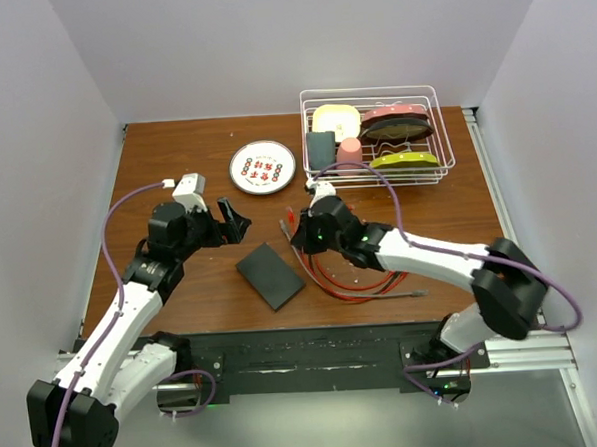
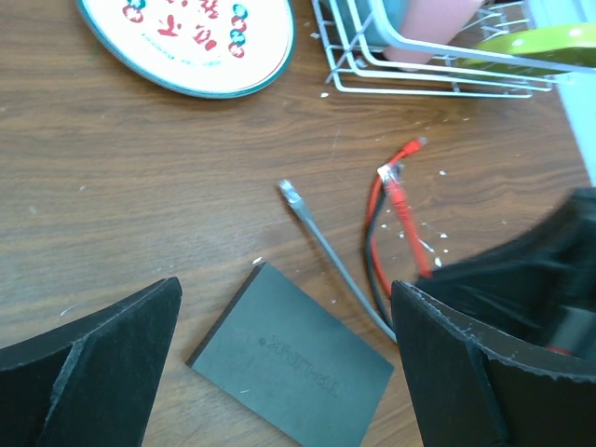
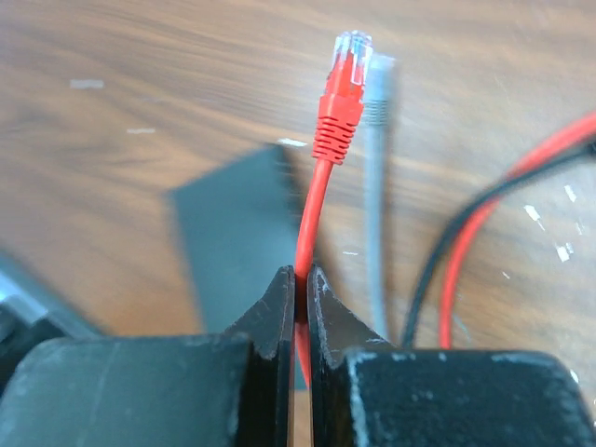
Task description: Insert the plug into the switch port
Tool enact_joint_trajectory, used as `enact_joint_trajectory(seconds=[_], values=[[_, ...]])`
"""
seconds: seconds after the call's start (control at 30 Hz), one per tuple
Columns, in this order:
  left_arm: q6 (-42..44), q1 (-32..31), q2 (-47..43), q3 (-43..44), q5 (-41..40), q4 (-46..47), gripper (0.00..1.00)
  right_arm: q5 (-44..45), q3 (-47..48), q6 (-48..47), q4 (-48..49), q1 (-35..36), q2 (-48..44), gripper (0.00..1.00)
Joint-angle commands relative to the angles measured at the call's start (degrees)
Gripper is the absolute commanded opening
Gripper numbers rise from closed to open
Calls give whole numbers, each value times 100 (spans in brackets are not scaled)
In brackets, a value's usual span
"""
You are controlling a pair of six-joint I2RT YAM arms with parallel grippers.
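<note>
My right pincer (image 3: 301, 279) was pressed together on the red cable (image 3: 312, 223) a little way behind its plug (image 3: 341, 93), which stuck out past the fingertips with its clear tip foremost. The switch (image 1: 269, 275) lay flat on the brown wood-grain counter (image 1: 175, 160), between my two arms and skewed to the counter's edges. In the right wrist view it was a dark blur below and left of the plug, apart from it. A grey cable (image 3: 374, 186) ran just beside the red one, and loops of red and black cable (image 1: 352, 281) lay on the wood under my right arm. My left pincer (image 1: 233, 219) stood wide apart, holding nothing, hovering left of the switch. The wood showed small white flecks and scuffs. Toward the back sat a round white plate (image 1: 263, 167) and, right of it, a white wire rack (image 1: 372, 89) of dishes. Pale plain walls (image 1: 33, 117) closed in the counter on the left, back and right.
</note>
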Motion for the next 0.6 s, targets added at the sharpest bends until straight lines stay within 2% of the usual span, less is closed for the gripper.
enact_joint_trajectory(seconds=[0.0, 0.17, 0.4, 0.5, 0.57], values=[[-121, -10, -183, -113, 593, 513, 100, -852, -354, -1004, 768, 17, -951, 0], [-437, -10, -332, -358, 1218, 1267, 100, -1618, -689, -1531, 971, 17, -1637, 0], [-1332, -10, -289, -763, 2508, 2613, 99, -2268, -1058, -1673, 1042, 17, -1946, 0], [-1640, -19, -236, -1009, 2765, 3403, 99, -2436, -1084, -1621, 1120, 17, -1963, 0], [-1685, -45, -166, -1010, 2775, 3441, 98, -2489, -1085, -1559, 1191, 17, -1999, 0]])
